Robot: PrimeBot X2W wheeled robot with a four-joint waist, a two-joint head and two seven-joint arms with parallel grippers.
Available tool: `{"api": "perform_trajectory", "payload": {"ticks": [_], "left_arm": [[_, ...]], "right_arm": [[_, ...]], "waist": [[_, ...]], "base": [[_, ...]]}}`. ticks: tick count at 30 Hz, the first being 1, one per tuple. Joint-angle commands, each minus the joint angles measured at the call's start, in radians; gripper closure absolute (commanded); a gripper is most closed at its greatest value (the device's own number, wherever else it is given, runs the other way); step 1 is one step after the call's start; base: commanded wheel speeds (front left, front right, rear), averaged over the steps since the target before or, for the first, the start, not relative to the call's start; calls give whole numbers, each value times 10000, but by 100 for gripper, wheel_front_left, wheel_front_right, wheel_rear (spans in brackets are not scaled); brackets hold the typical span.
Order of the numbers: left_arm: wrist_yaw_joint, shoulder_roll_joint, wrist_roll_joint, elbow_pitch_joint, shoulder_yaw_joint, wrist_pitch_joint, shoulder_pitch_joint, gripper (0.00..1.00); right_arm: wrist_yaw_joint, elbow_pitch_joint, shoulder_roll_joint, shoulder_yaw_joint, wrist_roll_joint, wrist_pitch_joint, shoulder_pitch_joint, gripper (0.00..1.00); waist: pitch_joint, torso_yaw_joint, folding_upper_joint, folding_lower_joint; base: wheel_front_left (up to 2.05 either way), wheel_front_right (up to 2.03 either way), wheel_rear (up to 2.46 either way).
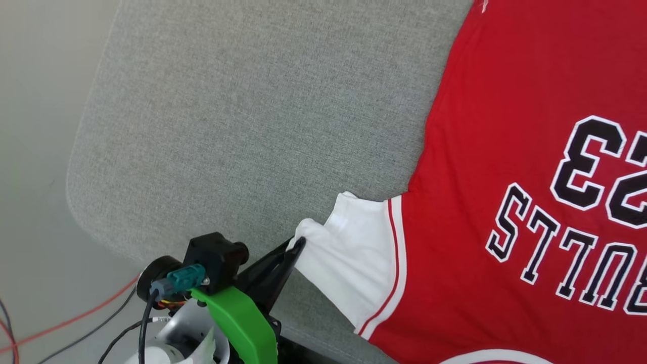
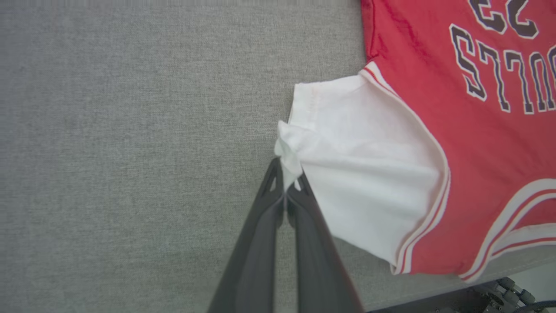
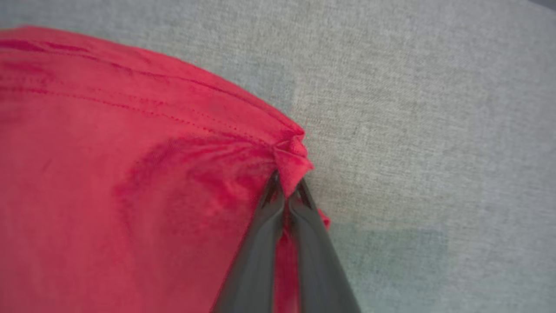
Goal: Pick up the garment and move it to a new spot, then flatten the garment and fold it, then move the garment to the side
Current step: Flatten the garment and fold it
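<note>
Garment point(image 1: 505, 151): red jersey, lying spread with its print point(image 1: 571, 242) facing up on the grey fabric-covered surface point(image 1: 252, 126). It is taking up the right part of the surface and running off the right and near edges of the head view. The dark, white-outlined letters and numerals are reading upside down from the head camera.

White sleeve point(image 1: 354, 253): reaching out leftward from the red body, with a red-and-white stripe running along the join.

Left gripper point(image 1: 299, 243): fingers pressed together, pinching the outer corner of the sleeve cuff. The white cloth is bunching into a small knot at the tips, and the sleeve is being drawn to a point there.

Right gripper point(image 3: 287, 182): fingers likewise closed, gripping a red hemmed corner of the garment. Cloth is puckering and creasing around the grip; a stitched hem line is running off to the left in the wrist view.

Surroundings: the surface's rounded left corner is bordering pale floor point(image 1: 35, 151). Red and black cables point(image 1: 76, 318) are lying on the floor at near left, beside the left arm's green bracket point(image 1: 242, 318).
</note>
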Motion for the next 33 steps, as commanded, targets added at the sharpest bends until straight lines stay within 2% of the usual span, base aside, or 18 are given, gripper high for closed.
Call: {"api": "perform_trajectory", "payload": {"ticks": [1,9,18,27,33], "left_arm": [[109,-18,-2,55,88,-89,-95,100],[327,205,-74,112,277,9,58,100],[790,495,-311,283,601,43,644,100],[970,631,-658,710,848,-182,1240,100],[1026,581,-753,959,855,-315,1456,100]], "right_arm": [[-6,322,349,198,128,115,918,100],[-6,182,703,530,562,-460,2343,100],[-6,-46,772,957,1360,-1389,3988,100],[-6,-1075,724,450,1976,-1852,6148,100],[-6,-1978,988,43,2153,-1838,7621,100]], "waist": [[-468,-286,120,-1],[-1717,-1063,120,-1],[-3149,-2038,120,-1],[-4163,-2761,120,-1],[-4707,-3102,120,-1]], "base": [[0,0,0],[0,0,0],[0,0,0],[0,0,0],[0,0,0]]}}
